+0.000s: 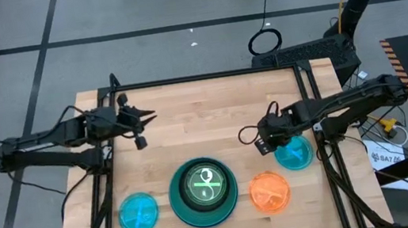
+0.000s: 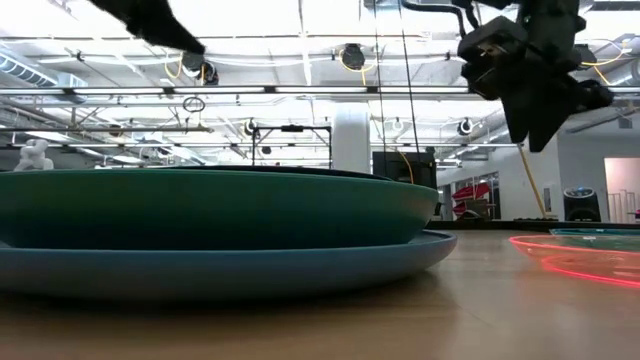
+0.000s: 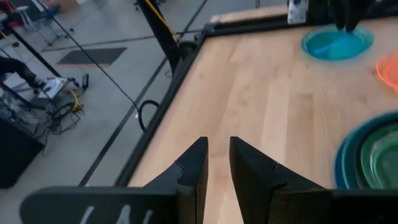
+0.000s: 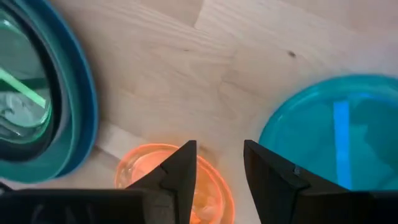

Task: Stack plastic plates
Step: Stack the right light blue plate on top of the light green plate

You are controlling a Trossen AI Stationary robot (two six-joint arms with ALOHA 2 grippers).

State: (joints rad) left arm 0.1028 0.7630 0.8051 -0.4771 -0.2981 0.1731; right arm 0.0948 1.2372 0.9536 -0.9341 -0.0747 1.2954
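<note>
A stack of plates [image 1: 203, 190] sits at the table's near middle: a large blue plate [image 2: 220, 268] at the bottom, a teal one [image 2: 200, 205] in it, then a black one with a small green plate [image 1: 204, 183] on top. A small cyan plate [image 1: 138, 213] lies left of the stack, and a small orange plate [image 1: 269, 191] lies right of it. A small teal plate [image 1: 295, 153] lies farther right. My right gripper [image 1: 262, 144] hovers open above the table between the orange plate [image 4: 155, 180] and the teal plate [image 4: 336, 130]. My left gripper [image 1: 139, 131] waits, narrowly open, over the far left of the table.
A dark metal frame [image 1: 207, 76] runs along the table's edges. Bare wood [image 1: 197, 123] lies between the two arms, on the far side of the plates. The right arm [image 3: 329, 9] shows in the left wrist view beside the teal plate [image 3: 337, 43].
</note>
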